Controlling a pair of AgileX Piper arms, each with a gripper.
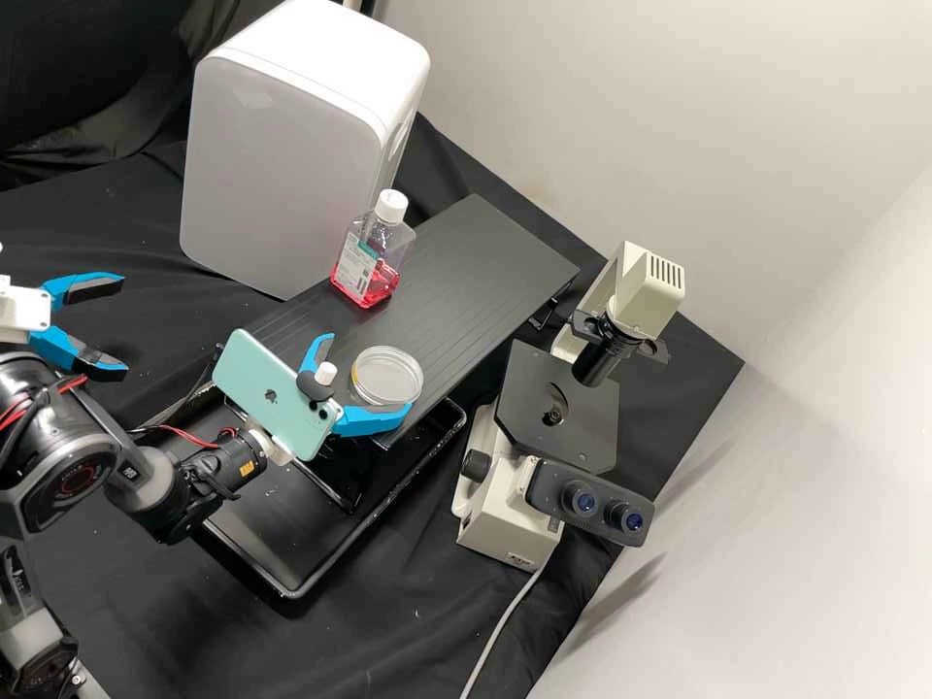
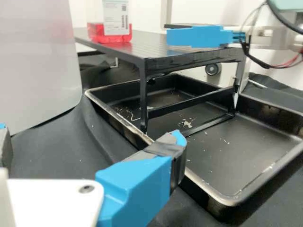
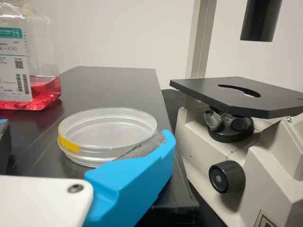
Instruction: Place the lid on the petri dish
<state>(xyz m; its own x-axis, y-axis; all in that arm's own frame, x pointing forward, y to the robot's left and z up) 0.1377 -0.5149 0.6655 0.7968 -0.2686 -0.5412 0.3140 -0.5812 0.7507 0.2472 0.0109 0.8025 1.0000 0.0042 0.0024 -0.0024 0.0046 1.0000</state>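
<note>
A clear round petri dish (image 1: pixel 386 376) with a strip of yellow tape on its rim (image 3: pixel 109 135) lies near the front corner of the raised black platform (image 1: pixel 466 272). A clear lid is on it. My right gripper (image 1: pixel 367 374) is open at platform height, one blue finger (image 3: pixel 137 175) on each side of the dish and close to its rim. Away at the left of the bench, my left gripper (image 1: pixel 122 323) hangs open above the black cloth, nothing between its fingers (image 2: pixel 156 165).
A flask of red liquid (image 1: pixel 369 257) stands at the platform's left edge, in front of a white box (image 1: pixel 291 136). A black tray (image 2: pixel 246 161) lies under the platform. A microscope (image 1: pixel 563 427) stands right of the platform. A mint-green phone (image 1: pixel 272 393) rides on the right arm.
</note>
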